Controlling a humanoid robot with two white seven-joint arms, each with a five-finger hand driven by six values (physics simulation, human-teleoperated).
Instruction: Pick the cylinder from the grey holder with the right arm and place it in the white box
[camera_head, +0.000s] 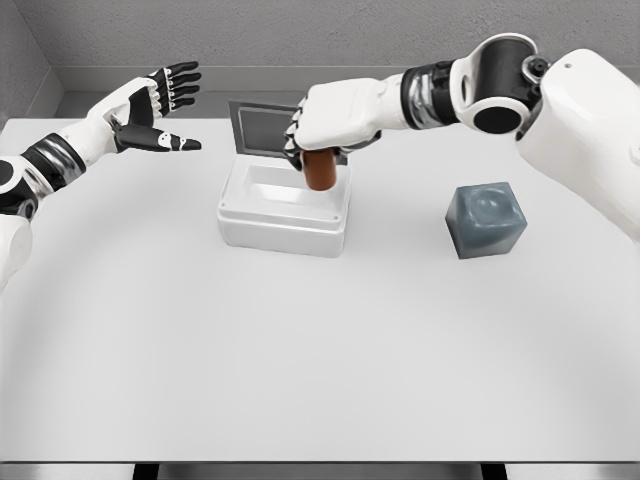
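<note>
The right hand is curled around the brown cylinder, holding it upright over the right side of the open white box. The grey holder stands vacant, well apart. Pick appears complete; lowering and release remain. The left hand hangs spread, idle.

The white table carries the white box and the grey holder.
</note>
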